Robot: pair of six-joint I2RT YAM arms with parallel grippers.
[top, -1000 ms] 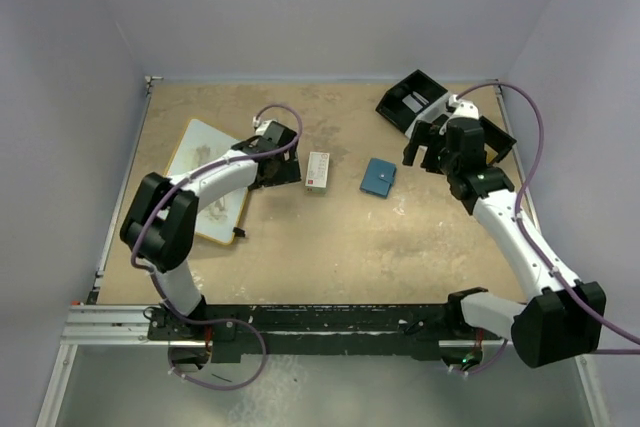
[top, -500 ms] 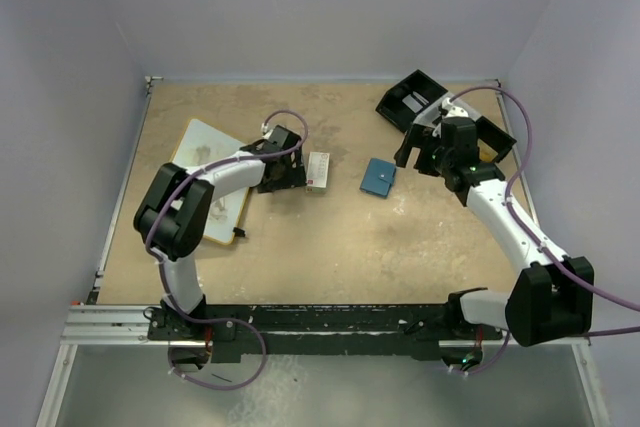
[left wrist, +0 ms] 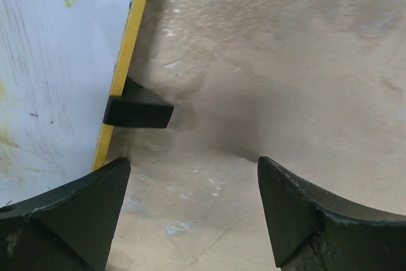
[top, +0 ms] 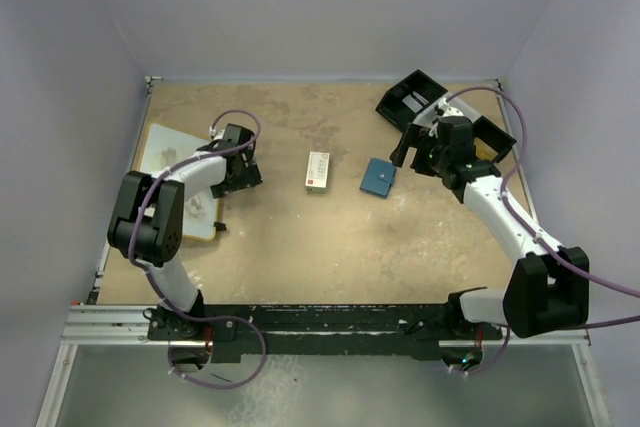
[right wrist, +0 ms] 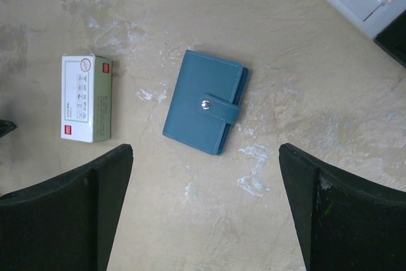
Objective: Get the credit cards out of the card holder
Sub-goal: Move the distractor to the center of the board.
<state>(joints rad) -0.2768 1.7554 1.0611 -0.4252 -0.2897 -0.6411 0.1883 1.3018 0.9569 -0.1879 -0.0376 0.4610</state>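
Right gripper is wide open and empty, hanging above the table. The card holder, a blue bifold wallet, lies flat just ahead of its fingertips, centred between the two fingers and not touched. The snap tab is fastened and the wallet is closed, so the credit cards are not visible; presumably they are inside. Left gripper is also spread and empty, well away from the wallet, over bare table beside a white board with a yellow edge and a black clip.

Risks:
- The wallet is thin and flat, so fingers may push it across the table instead of getting under it.
- The snap has to be popped first, and with one hand the wallet will likely slide or flip. The left arm is far off for bracing.
- Cards could come out together or stay stuck in the pockets.
- The white box, off the left finger's side, could be grabbed by mistake.

Writing: the box has red print and small icons, too small to read. The wallet shows no brand.
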